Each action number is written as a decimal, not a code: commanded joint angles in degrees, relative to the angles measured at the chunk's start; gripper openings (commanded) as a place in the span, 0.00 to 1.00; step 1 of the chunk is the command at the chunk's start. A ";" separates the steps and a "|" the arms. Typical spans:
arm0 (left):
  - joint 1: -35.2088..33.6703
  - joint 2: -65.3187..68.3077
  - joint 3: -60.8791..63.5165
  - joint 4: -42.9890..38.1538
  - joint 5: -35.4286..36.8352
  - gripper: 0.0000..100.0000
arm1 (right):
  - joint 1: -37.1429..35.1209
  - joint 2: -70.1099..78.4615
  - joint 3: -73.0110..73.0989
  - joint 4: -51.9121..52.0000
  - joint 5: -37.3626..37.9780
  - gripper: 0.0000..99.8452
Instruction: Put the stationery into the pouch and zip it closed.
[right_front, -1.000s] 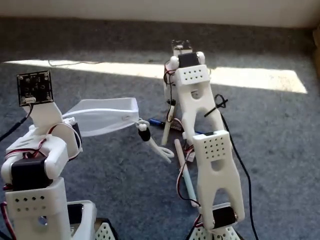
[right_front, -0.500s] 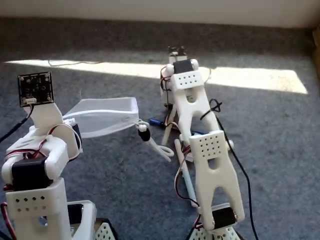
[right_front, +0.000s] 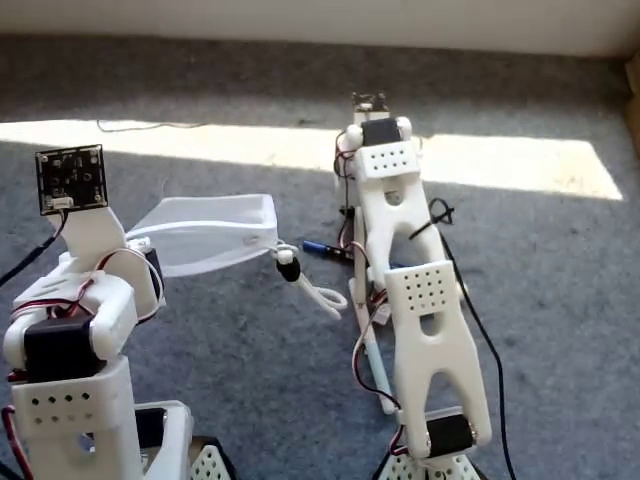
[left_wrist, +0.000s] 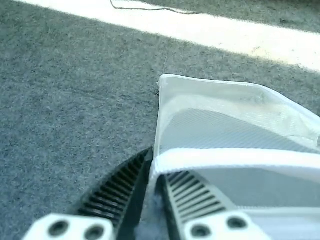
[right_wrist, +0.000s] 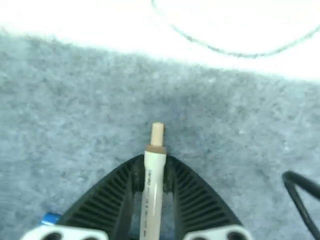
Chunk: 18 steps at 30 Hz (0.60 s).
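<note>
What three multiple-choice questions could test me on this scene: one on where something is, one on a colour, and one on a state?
1. Where is the pouch?
A. Pinched at its edge in the left gripper
B. Lying flat on a shelf
C. Hanging from a wall hook

2. What colour is the pen lying on the carpet near the pouch?
A. Red
B. Blue
C. Green

3. What state is the right gripper in?
A. Wide open and empty
B. Shut on a pencil
C. Shut on a cup

Answers:
1. A: the left wrist view shows both fingers closed on the pouch's white edge.
2. B: the high view shows a blue pen on the grey carpet.
3. B: the right wrist view shows the pencil clamped between the fingers, with its tip sticking out.
</note>
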 joint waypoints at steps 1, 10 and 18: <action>-1.01 0.75 -0.31 -0.26 -0.44 0.01 | -1.45 -0.75 -8.04 2.95 0.70 0.01; -0.84 0.75 -0.31 -0.26 -0.44 0.01 | -1.45 -3.38 -10.33 3.12 0.44 0.00; -0.66 0.75 -0.66 -0.26 -0.44 0.01 | -1.27 -18.15 -1.45 3.21 0.35 0.00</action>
